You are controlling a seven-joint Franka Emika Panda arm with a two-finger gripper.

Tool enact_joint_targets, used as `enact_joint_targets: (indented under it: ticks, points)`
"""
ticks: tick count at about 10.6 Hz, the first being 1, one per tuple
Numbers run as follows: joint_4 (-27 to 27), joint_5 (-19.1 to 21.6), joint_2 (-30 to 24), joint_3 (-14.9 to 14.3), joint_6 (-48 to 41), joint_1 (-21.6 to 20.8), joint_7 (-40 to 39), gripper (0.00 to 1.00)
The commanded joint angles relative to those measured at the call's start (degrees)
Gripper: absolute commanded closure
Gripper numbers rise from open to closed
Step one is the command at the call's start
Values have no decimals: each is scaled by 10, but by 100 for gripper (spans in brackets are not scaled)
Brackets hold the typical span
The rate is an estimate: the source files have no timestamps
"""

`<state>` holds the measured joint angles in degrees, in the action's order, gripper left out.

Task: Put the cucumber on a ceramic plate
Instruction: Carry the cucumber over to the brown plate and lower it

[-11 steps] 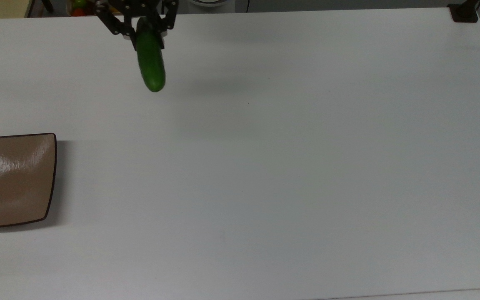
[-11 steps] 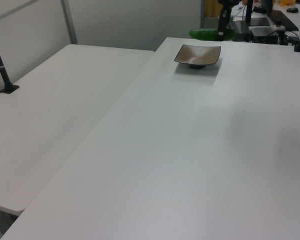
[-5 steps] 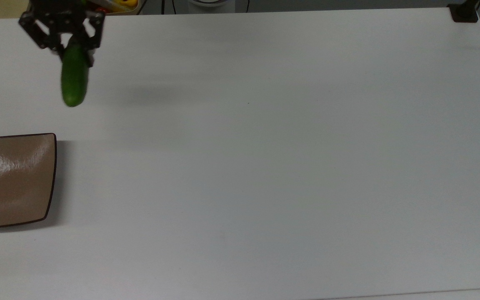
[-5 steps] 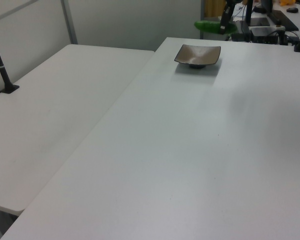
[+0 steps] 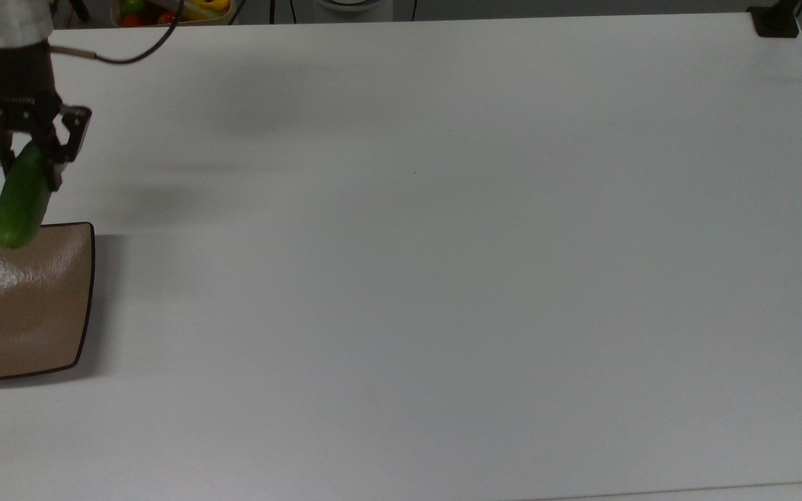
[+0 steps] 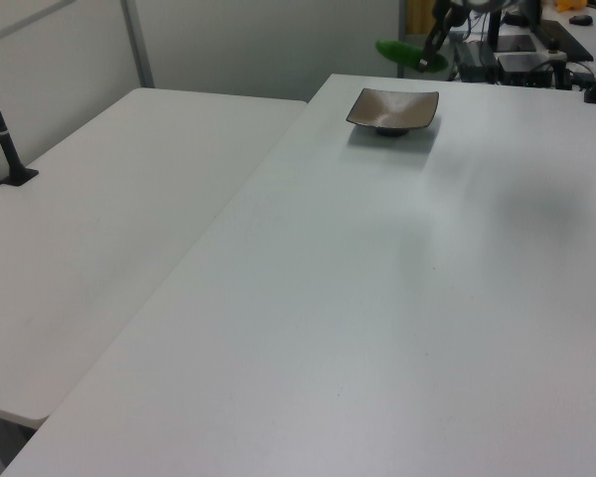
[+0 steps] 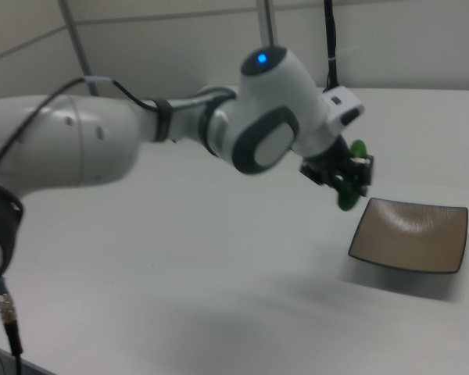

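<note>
Top view first: the small dark green, slightly curved cucumber [image 5: 21, 198] hangs in the air, clamped between its middle and one end by the robot's black two-finger hand [image 5: 25, 158], fingers pinching it from either side. Its longer free end just crosses the far edge of the glossy tan-brown square ceramic plate [image 5: 32, 313] as this view shows it, near the top view's left border. Gripped off-centre like that, the cucumber is held nearly level, which looks handy for laying it down along the plate's hollow.

Over in the right view, the cucumber [image 7: 348, 187] sits beside and above the plate [image 7: 410, 234], clearly off its surface, with the white arm [image 7: 242, 129] stretched across toward it. So it's airborne, not resting on anything. The left view agrees: green cucumber [image 6: 409, 55] up beyond the plate [image 6: 393, 109] at the far end of the white desk [image 6: 397, 298].

By my reading, the carry is nearly done and the placing isn't. What's left, I'd say, is a little more travel to get over the plate's centre, then a descent and a release. The plate's curved, shiny sides could let a round cucumber roll, so a low release near the middle seems the safe call.

Back edge of the top view: a container of colourful produce [image 5: 164, 10], well away from the action.
</note>
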<state>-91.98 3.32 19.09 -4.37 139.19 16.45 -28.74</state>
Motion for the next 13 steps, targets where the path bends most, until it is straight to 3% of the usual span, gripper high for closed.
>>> enact_joint_targets:
  ticks: [1, 3, 7, 8, 9, 13]
  points:
    - [11, 2, 73, -18, 121, -5, -49, 86]
    - [20, 3, 115, -33, 187, -5, -49, 85]
    - [88, 3, 208, -57, 223, -4, -51, 81]
    - [89, 3, 216, -59, 234, -4, -51, 73]
    - [88, 3, 220, -59, 241, -3, -47, 56]
    - [85, 5, 220, -59, 241, -4, -47, 27]
